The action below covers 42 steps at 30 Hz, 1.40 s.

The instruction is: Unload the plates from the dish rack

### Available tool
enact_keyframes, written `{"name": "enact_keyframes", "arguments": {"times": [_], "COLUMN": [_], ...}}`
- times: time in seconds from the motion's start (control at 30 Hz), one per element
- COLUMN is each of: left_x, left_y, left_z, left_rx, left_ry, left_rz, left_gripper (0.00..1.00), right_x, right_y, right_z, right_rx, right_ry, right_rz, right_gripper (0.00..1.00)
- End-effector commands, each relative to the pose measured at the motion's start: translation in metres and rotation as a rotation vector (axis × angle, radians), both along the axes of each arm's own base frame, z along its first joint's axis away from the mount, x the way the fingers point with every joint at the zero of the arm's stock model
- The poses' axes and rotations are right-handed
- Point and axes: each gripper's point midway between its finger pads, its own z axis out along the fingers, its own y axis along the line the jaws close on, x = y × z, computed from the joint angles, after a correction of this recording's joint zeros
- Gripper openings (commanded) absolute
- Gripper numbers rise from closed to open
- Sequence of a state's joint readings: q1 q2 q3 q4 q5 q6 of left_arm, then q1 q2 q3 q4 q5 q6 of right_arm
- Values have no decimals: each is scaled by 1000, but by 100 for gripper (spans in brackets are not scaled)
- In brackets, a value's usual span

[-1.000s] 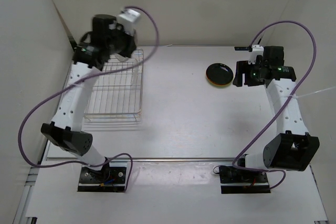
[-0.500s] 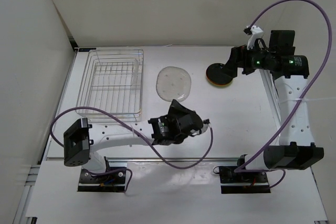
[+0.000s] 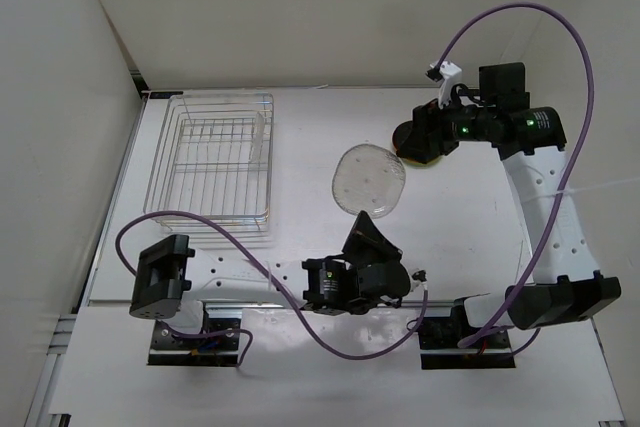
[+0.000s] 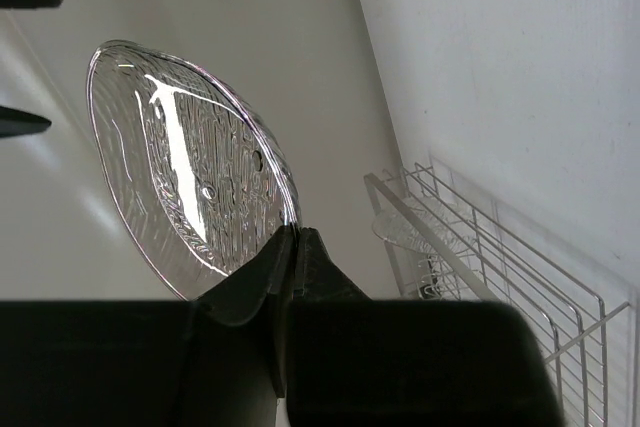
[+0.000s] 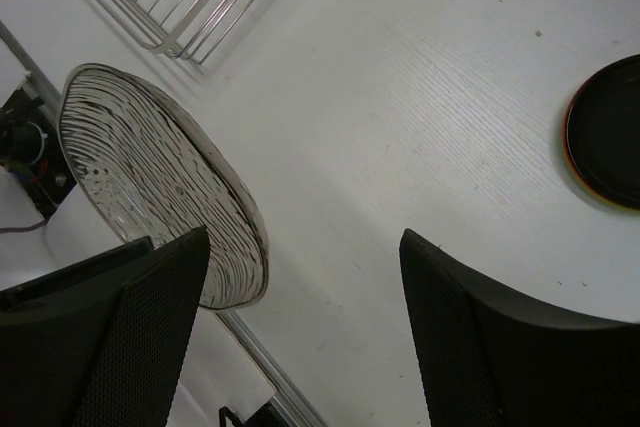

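Your left gripper point(image 4: 290, 239) pinches the rim of the clear plate point(image 3: 368, 179). It holds the plate up, tilted on its edge, over the middle of the counter point(image 3: 310, 232). The rack point(image 3: 215, 162) sits by the far left corner. Your right gripper point(image 5: 300, 247) is open wide near the far right edge. The black plate point(image 5: 610, 132) lies below it on an orange plate point(image 5: 568, 142).

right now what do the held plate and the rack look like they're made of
Plate: see-through, glossy, ribbed surface with sharp highlights; glass or clear plastic, can't tell which. Rack: thin, shiny silver wires in a grid; looks like metal, probably chromed or stainless.
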State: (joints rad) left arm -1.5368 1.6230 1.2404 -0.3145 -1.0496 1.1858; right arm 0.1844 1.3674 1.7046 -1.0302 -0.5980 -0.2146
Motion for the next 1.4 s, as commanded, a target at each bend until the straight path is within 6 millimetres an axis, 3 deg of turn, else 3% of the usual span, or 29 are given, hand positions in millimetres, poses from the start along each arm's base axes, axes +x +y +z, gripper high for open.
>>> {"name": "enact_keyframes", "arguments": {"times": [0.0, 0.23, 0.33, 0.57, 0.6, 0.7, 0.83, 1.0, 1.13, 1.23, 1.33, 1.37], "left_x": [0, 0, -4, -7, -7, -7, -7, 12, 14, 9, 6, 4], "left_y": [-3, -9, -14, -19, -19, -22, -21, -13, -12, -6, 7, 12], "left_z": [30, 23, 23, 26, 26, 25, 24, 23, 17, 8, 2, 1], "left_rx": [-85, -71, -78, -88, -88, -88, -86, -85, -97, -72, -59, -58], "left_ry": [-22, -7, -7, -7, -7, -7, -3, -1, 38, 114, 205, 223], "left_rz": [26, 25, 16, 7, 7, 7, 10, 61, 75, 84, 105, 110], "left_gripper": [12, 12, 12, 12, 12, 12, 12, 12, 49, 59, 78, 79], "right_x": [-11, -15, -14, -11, -11, -11, -11, -16, -1, 18, 50, 60], "right_y": [8, 11, 12, 13, 13, 13, 14, 13, 4, -10, -44, -58], "right_z": [12, 0, -14, -19, -19, -19, -15, -9, -8, -14, -33, -38], "right_rx": [31, 32, 0, 2, 2, 2, 10, 26, 3, -24, -71, -81], "right_ry": [-43, -22, 0, 14, 14, 14, 4, -14, -42, -31, 12, 14], "right_rz": [52, 76, 69, 64, 64, 64, 58, 47, -61, -219, -454, -531], "right_gripper": [80, 76, 74, 43, 33, 18, 4, 0, 0, 0, 0, 0]}}
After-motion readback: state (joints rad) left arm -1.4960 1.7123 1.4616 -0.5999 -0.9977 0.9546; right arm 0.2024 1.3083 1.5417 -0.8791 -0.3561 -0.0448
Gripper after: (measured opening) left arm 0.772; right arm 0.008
